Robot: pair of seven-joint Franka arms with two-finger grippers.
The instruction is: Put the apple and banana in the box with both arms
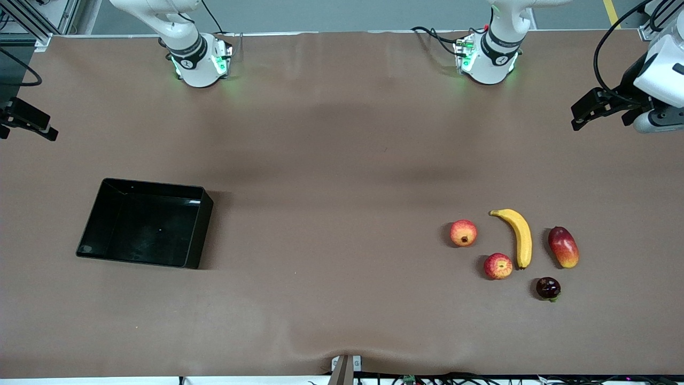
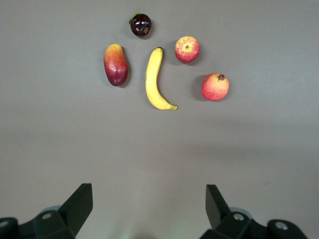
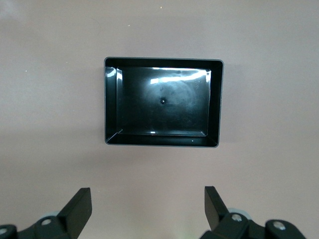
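Note:
The apple (image 1: 498, 266), pinkish-red with a stem dimple, lies beside the yellow banana (image 1: 518, 235) toward the left arm's end of the table. Both show in the left wrist view, the apple (image 2: 187, 49) and the banana (image 2: 156, 79). The black box (image 1: 196, 235) stands empty toward the right arm's end and shows in the right wrist view (image 3: 214, 104). My left gripper (image 1: 580, 115) (image 2: 148, 204) is open and empty, high over the table at its own end. My right gripper (image 1: 37, 125) (image 3: 148, 204) is open and empty, high over the table at its end.
An orange-red round fruit with a dark calyx (image 1: 463, 233) lies near the apple. A red-yellow mango (image 1: 563, 246) lies beside the banana. A small dark round fruit (image 1: 548, 288) lies nearer the front camera than the mango. The arm bases (image 1: 200, 59) (image 1: 487, 59) stand along the table's back edge.

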